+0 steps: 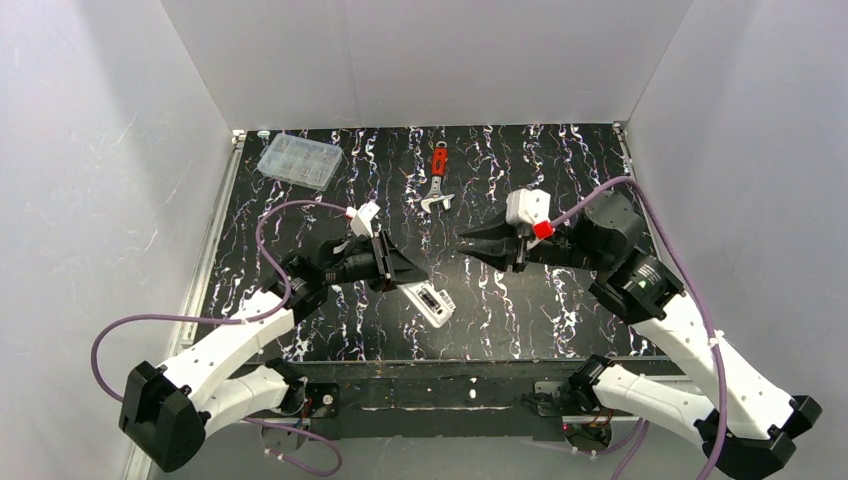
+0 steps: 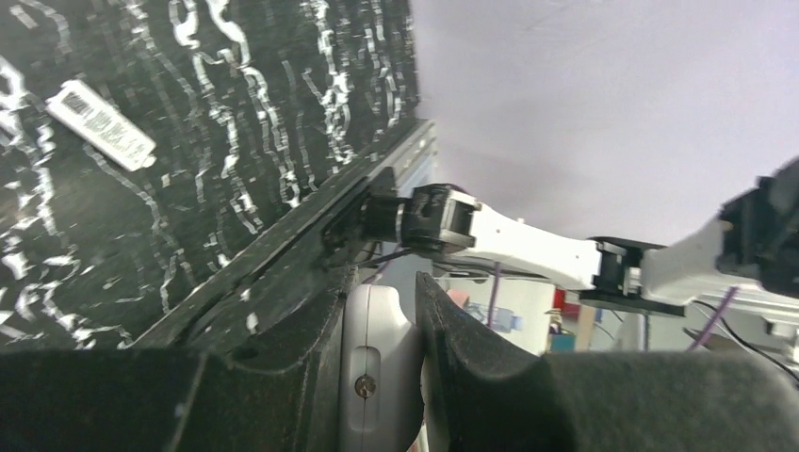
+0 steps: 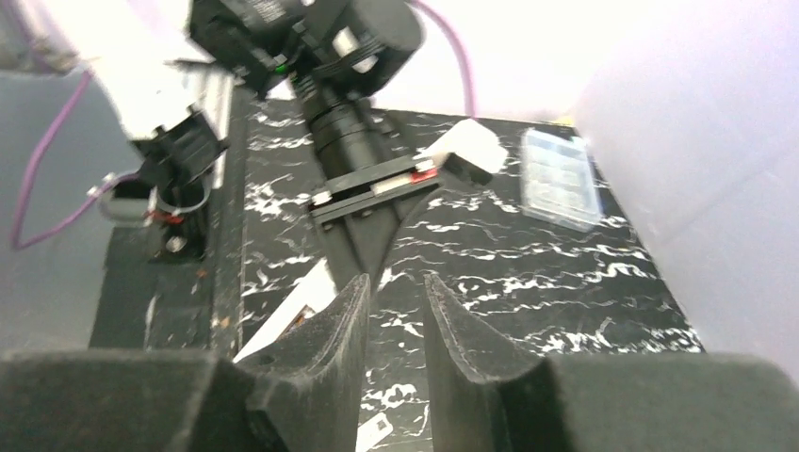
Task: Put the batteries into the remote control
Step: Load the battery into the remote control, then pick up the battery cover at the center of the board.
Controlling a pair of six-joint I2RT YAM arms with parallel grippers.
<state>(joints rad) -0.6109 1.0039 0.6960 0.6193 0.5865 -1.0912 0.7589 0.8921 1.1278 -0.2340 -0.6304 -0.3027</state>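
Storage sits farthest left: a clear compartment box (image 1: pixel 299 160) lies at the far left corner of the table (image 1: pixel 560 160), well apart from the work, probably parked there to keep the middle free.

Toward the near edge, left of centre, the left gripper (image 1: pixel 415 277) is clamped tight on the remote control (image 1: pixel 431 303). It pinches one end, so the rest of the white body sticks out past the fingertips toward the table's middle. The left wrist view shows the white shell squeezed between both pads. This hold reads as a brace, steadying the remote and offering it to the other arm. I cannot tell from these views whether the remote rests on the table or hangs just above it, but its battery side is up.

A small loose white piece (image 2: pixel 99 122) with printed lines lies flat on the table nearby. It may be the battery cover set aside, but that is a guess.

A red-handled wrench (image 1: pixel 437 188) lies toward the far edge near the centre, untouched and seemingly no part of this job.

Right of centre, the right gripper (image 1: pixel 470 241) points at the left one, its tip near but apart from the remote. Its fingers (image 3: pixel 350 311) stand a narrow gap apart with only table showing between them. What look like batteries can be made out in the remote's open compartment, so loading looks done.
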